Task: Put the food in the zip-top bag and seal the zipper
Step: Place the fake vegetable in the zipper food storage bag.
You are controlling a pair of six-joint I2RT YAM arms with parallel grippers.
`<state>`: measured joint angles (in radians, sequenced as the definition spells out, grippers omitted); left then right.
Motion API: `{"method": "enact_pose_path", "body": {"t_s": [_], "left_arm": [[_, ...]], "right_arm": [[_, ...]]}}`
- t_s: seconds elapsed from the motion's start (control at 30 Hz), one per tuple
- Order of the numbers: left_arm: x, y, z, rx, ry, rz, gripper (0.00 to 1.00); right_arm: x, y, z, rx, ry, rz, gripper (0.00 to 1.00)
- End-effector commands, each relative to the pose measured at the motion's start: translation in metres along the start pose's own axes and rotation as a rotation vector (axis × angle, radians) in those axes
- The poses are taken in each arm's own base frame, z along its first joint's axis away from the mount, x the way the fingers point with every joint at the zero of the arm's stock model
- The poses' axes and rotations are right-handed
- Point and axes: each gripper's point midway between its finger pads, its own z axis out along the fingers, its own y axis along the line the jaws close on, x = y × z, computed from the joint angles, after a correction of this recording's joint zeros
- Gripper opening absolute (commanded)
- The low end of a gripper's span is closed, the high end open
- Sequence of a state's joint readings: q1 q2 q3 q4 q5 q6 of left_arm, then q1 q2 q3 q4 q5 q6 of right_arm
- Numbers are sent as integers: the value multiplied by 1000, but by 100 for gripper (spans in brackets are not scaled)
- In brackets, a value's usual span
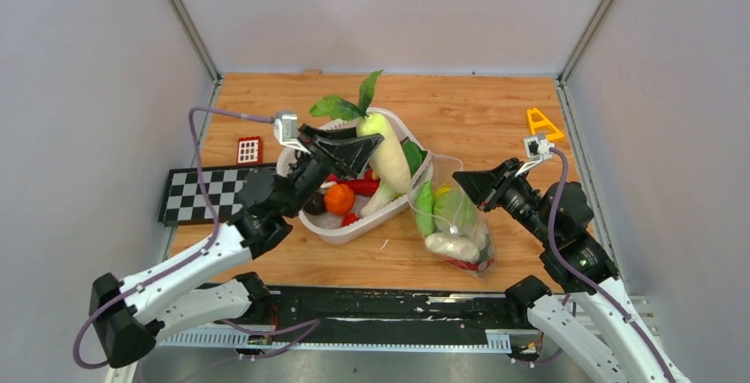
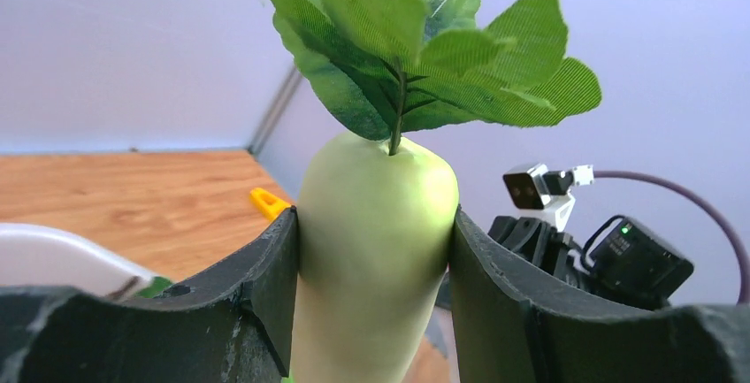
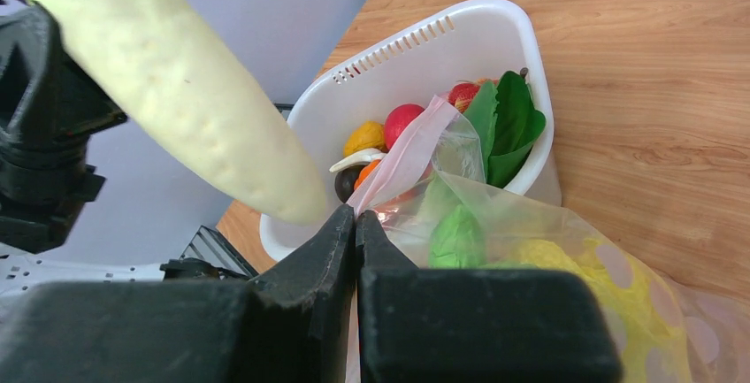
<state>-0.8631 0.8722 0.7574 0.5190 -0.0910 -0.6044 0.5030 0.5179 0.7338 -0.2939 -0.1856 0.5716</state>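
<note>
My left gripper (image 1: pixel 371 146) is shut on the long white radish (image 1: pixel 386 155) near its green leafy top (image 1: pixel 349 103) and holds it tilted above the white tub (image 1: pixel 340 229); in the left wrist view the radish (image 2: pixel 371 250) fills the gap between the fingers. My right gripper (image 1: pixel 460 180) is shut on the pale pink zipper strip (image 3: pixel 402 164) of the zip-top bag (image 1: pixel 453 215), lifting its mouth edge. The bag holds yellow cabbage (image 3: pixel 566 264), green pieces (image 3: pixel 455 237) and a white piece (image 1: pixel 451 245). The tub holds red, orange (image 1: pixel 340 198) and dark purple pieces and a green leaf (image 3: pixel 506 122).
A black-and-white checkered board (image 1: pixel 205 191) lies left of the tub, with a small red grid block (image 1: pixel 249 149) behind it. A yellow triangular piece (image 1: pixel 541 123) lies at the back right. Grey walls enclose the wooden table (image 1: pixel 478 113).
</note>
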Motion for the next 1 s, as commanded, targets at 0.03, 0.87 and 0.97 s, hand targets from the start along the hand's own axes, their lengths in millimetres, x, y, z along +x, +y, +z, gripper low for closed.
{"method": "enact_pose_path", "body": {"t_s": [0.03,0.87,0.97], "left_arm": [[-16,-33,15,139,-177,-266,19],[162,-24,22,-93,384,-487,32],[177,-37,28,-59,476,-458,36]], "right_arm": [[-23,16,0,-56,-84,-6,4],[-35,37,-6,-170,-146,-64,4],[-34,36,-6,-162,-143,-68,3]]}}
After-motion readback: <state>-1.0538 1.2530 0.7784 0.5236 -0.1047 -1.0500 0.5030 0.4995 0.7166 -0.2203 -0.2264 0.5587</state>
